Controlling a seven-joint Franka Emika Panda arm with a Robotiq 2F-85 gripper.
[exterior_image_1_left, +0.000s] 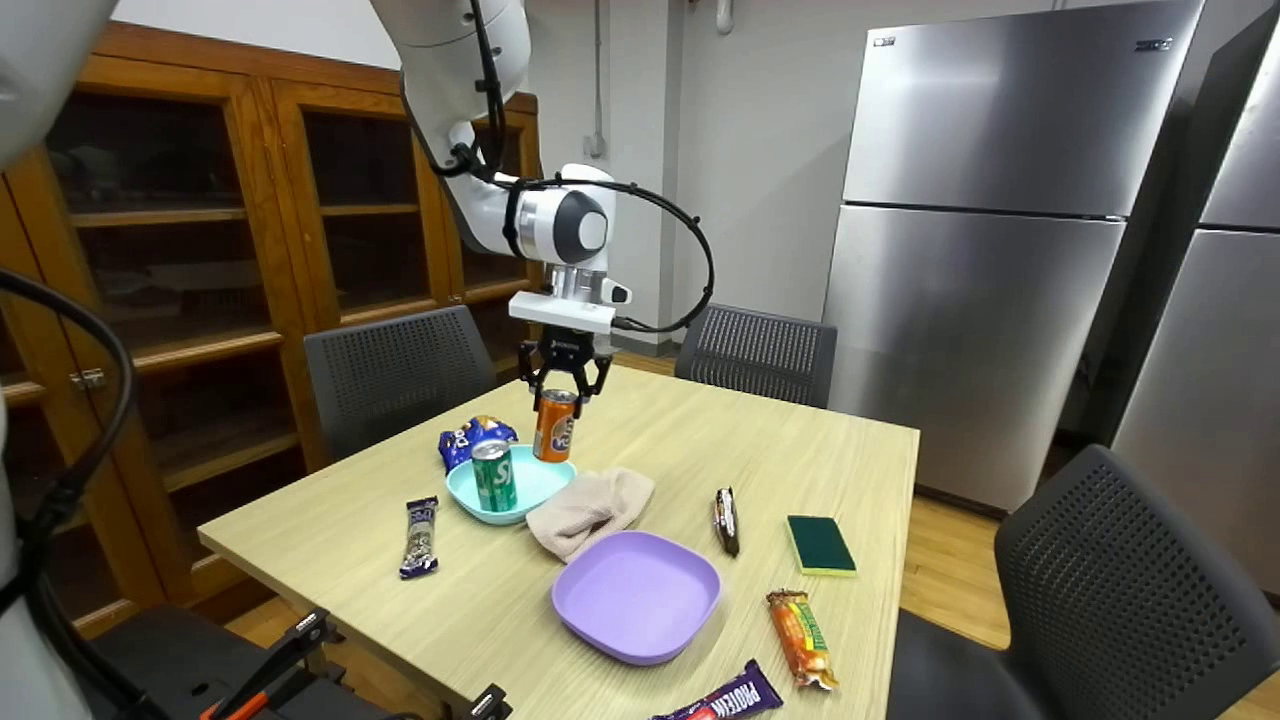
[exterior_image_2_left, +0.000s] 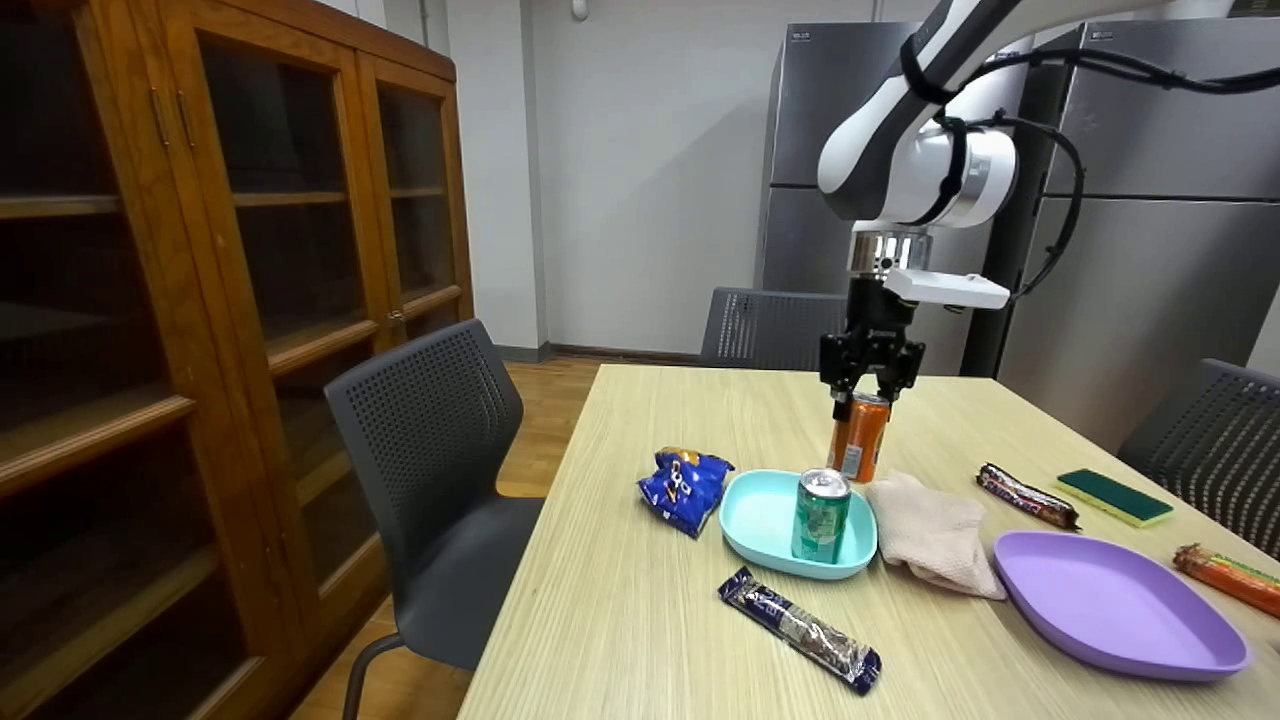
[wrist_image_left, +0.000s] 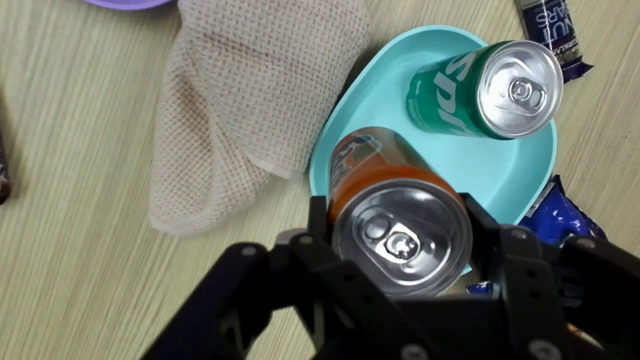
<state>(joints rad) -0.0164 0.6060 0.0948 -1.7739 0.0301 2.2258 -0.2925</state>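
My gripper (wrist_image_left: 397, 216) is shut on an orange soda can (wrist_image_left: 392, 170), with one finger at each side of its upper end. Slightly tilted, the can (exterior_image_1_left: 555, 430) hangs down from the fingertips near the rim of a turquoise tray (exterior_image_1_left: 540, 478). Whether its base touches the tray is hidden in the wrist view. A green soda can (exterior_image_2_left: 822, 515) stands upright inside that tray. Beside the tray lies a beige cloth (wrist_image_left: 260, 90), and a blue snack bag (exterior_image_2_left: 686, 490) sits on the opposite side. A dark-wrapped nut bar (exterior_image_2_left: 800, 630) rests on the table close by.
A purple plate (exterior_image_1_left: 637, 597) lies past the cloth. Further off are a dark-wrapped bar (exterior_image_1_left: 726, 521), a green sponge (exterior_image_1_left: 821, 545), an orange-wrapped bar (exterior_image_1_left: 801, 640) and a purple protein bar (exterior_image_1_left: 728, 697). Chairs (exterior_image_2_left: 430, 440) stand around the wooden table (exterior_image_2_left: 600, 600).
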